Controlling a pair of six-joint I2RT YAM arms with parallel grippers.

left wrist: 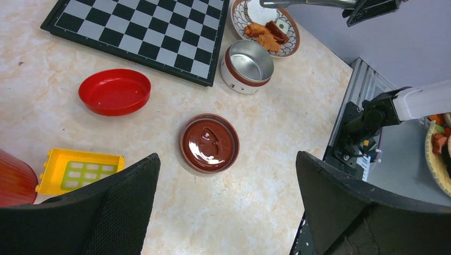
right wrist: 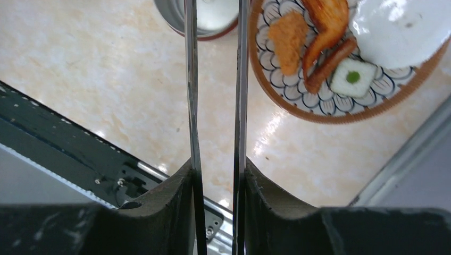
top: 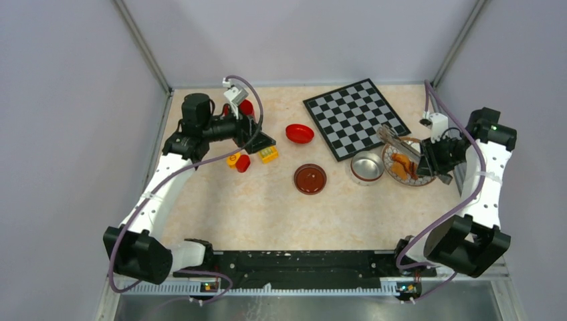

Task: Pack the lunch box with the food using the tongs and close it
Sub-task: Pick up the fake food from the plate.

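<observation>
I've got the right fingers (right wrist: 170,212) clamped on the tongs (right wrist: 190,79), their long arms running straight ahead between the lunch box (left wrist: 247,62) and the plate (right wrist: 319,114) of food (right wrist: 290,34), while the left fingers (left wrist: 122,202) hang wide, well apart.

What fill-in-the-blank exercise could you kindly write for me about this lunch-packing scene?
1. The right tool is shut on the ____.
2. The lunch box is ____ inside, with its brown lid lying apart from it.
3. The food lies on the patterned ____.
4. The left tool stands ____, holding nothing.
Missing words: tongs; empty; plate; open.
</observation>
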